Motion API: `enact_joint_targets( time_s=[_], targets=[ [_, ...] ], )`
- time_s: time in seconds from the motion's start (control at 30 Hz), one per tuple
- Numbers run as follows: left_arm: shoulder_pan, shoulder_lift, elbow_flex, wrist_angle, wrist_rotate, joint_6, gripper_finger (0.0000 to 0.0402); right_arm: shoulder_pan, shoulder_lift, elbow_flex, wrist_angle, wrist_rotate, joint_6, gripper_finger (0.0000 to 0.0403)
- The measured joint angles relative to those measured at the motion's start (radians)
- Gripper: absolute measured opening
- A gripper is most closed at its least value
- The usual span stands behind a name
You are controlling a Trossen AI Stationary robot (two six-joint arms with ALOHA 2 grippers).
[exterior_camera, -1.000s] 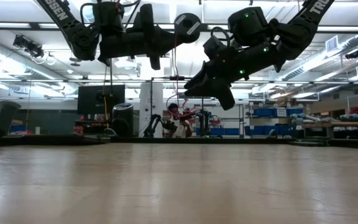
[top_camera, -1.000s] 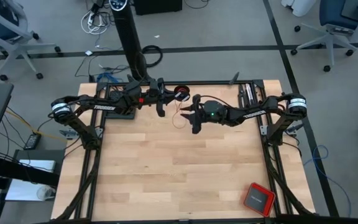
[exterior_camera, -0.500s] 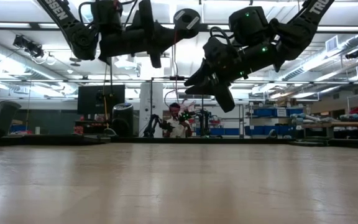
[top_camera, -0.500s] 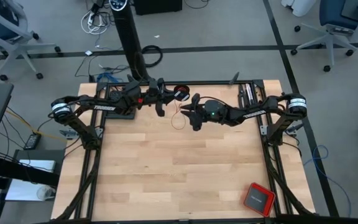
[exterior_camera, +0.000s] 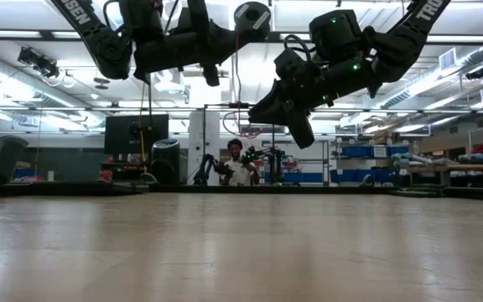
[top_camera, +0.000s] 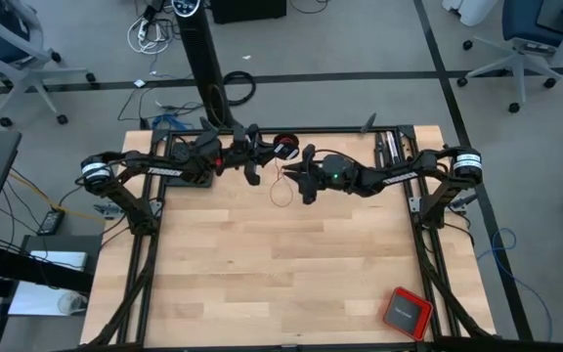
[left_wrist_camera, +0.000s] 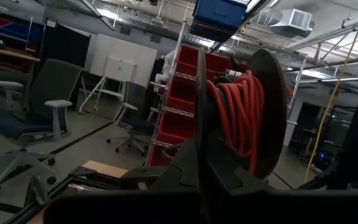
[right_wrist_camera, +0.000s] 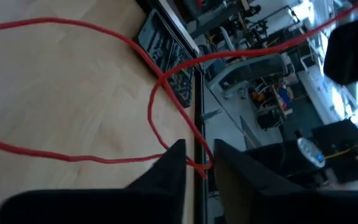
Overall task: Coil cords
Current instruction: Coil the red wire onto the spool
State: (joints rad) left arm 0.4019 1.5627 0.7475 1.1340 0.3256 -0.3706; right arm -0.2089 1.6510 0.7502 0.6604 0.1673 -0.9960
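A black spool point(top_camera: 283, 149) wound with the red cord point(left_wrist_camera: 238, 115) hangs high over the table's far edge, and my left gripper point(top_camera: 265, 154) is shut on it. From the spool the thin cord point(exterior_camera: 238, 75) drops and swings in loose loops point(right_wrist_camera: 154, 106) above the wood. My right gripper point(top_camera: 299, 174) hovers just right of the spool, level and open. The cord point(right_wrist_camera: 199, 165) runs through the gap between its fingertips. My left gripper pinches one flat flange of the spool point(left_wrist_camera: 201, 118) at its rim between its two fingers. The fingers come level from the table's left. The spool is lifted clear, its axle level. My right gripper has the cord between its fingers; whether it touches, I cannot tell.
A red square box with a dark top point(top_camera: 406, 311) lies at the table's near right corner. The wooden tabletop point(top_camera: 262, 264) stretches below both arms. A black post point(top_camera: 203, 59) stands behind the far edge. A person point(exterior_camera: 237, 164) shows far off in the room.
My right gripper has rolled a little in place, and its fingers have drawn closer around the cord. The hanging loop has swung slightly under it.
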Motion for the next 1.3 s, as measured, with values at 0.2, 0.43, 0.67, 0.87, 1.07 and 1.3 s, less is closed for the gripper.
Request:
enact_joint_targets(
  time_s=[0.2, 0.43, 0.67, 0.87, 1.07, 1.3],
  targets=[
    [0.001, 0.000, 0.000, 0.000, 0.000, 0.001, 0.0001, 0.009, 0.000, 0.000, 0.000, 0.002, 0.041, 0.0008],
    [0.006, 0.000, 0.000, -0.001, 0.054, -0.004, 0.0001, 0.018, 0.000, 0.000, -0.041, 0.162, 0.113, 0.0002],
    [0.043, 0.000, 0.000, -0.002, 0.129, -0.026, 0.0001, 0.016, -0.009, 0.000, -0.155, 0.247, 0.202, 0.0001],
    [0.100, 0.000, 0.000, -0.022, 0.248, -0.058, 0.0001, 0.010, -0.051, 0.000, -0.234, 0.338, 0.204, 0.0001],
    [0.137, 0.000, 0.000, -0.137, 0.254, -0.001, 0.0001, 0.034, -0.169, 0.000, -0.308, 0.362, 0.180, 0.0000],
    [0.142, 0.000, 0.000, -0.214, 0.226, 0.070, 0.0001, 0.045, -0.359, 0.000, -0.474, 0.422, 0.191, 0.0000]
  ],
)
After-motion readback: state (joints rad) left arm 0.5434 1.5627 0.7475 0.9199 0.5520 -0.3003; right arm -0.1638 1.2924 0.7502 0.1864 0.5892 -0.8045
